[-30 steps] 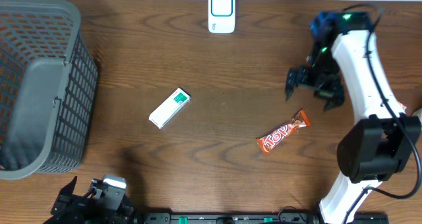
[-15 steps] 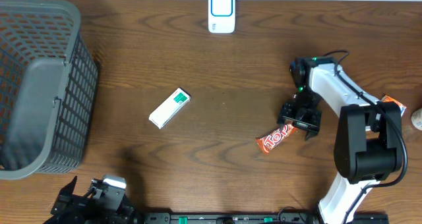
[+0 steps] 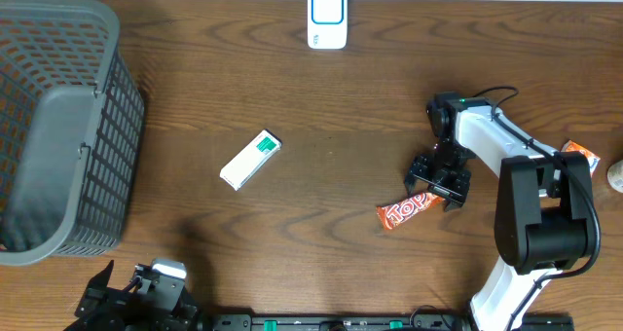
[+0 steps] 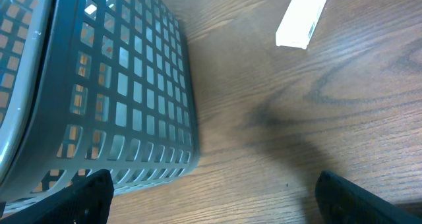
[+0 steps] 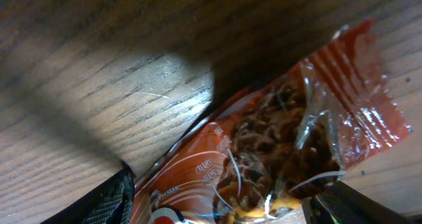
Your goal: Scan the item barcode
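- Right gripper (image 3: 435,189): the jaws stand partly apart, low over the table (image 3: 370,97), with the right end of the candy bar (image 3: 406,211) between them.
- In the right wrist view one dark finger (image 5: 109,199) sits at the wrapper's left edge and the other at its right edge. I cannot tell whether they press on it.
- Candy bar: an orange wrapper lying flat on the wood at right of centre, slanting up toward the right, its crimped clear end toward the gripper.
- Left gripper (image 4: 211,201): the jaws are wide apart with nothing between them, only bare wood. It sits at the table's near left corner.
- Basket (image 3: 58,127): grey plastic lattice at the left edge, just beside the left gripper.
- White-and-green box (image 3: 250,159): lying flat near mid-table, well apart from both grippers.
- Scanner (image 3: 327,17): a white and blue unit at the far edge, well apart from the candy bar.
- A second orange wrapper (image 3: 581,154) shows at the right edge.
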Robot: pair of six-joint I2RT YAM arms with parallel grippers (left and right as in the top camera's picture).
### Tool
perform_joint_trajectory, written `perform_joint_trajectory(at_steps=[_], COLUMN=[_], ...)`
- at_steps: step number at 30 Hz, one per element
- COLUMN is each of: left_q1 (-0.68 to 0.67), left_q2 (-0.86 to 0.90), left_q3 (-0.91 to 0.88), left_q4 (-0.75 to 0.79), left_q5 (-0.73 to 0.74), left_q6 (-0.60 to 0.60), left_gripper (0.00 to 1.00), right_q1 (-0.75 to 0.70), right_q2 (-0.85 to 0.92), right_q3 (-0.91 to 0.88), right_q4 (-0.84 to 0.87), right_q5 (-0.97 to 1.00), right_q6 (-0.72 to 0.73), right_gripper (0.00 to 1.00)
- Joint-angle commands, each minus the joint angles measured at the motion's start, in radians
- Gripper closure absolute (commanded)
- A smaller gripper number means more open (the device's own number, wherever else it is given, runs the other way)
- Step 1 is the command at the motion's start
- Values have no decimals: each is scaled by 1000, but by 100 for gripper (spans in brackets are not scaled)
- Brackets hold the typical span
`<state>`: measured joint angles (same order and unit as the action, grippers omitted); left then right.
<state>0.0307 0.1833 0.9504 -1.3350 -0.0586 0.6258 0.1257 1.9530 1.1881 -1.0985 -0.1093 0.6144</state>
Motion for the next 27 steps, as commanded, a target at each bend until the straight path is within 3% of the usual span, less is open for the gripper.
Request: perform_joint_trajectory(at_steps=[1,4,5,8,16,20,27], left_q1=[-4,-4,-4,-4,-4,-4,-4], left_q2=[-1,-1,-1,-1,-1,-1,-1], left_q3=[3,3,3,3,3,3,3], left_q4=[0,0,0,0,0,0,0], left_q5=[-5,-5,-5,-5,-5,-5,-5], left_q6=[2,2,2,2,2,2,2], left_gripper=[2,2,2,2,2,2,2], right_q1=[4,4,3,0,0,0,0], right_q2=[14,14,14,14,14,14,14], right_q3=[10,20,21,21,25,51,100], right_q4=[3,1,8,25,56,80,188], right_q5=[17,18,18,20,-68,-267,-875], right_q6=[31,48,47,47,-30,-172,-657], right_gripper=[25,29,34,64,91,98,94])
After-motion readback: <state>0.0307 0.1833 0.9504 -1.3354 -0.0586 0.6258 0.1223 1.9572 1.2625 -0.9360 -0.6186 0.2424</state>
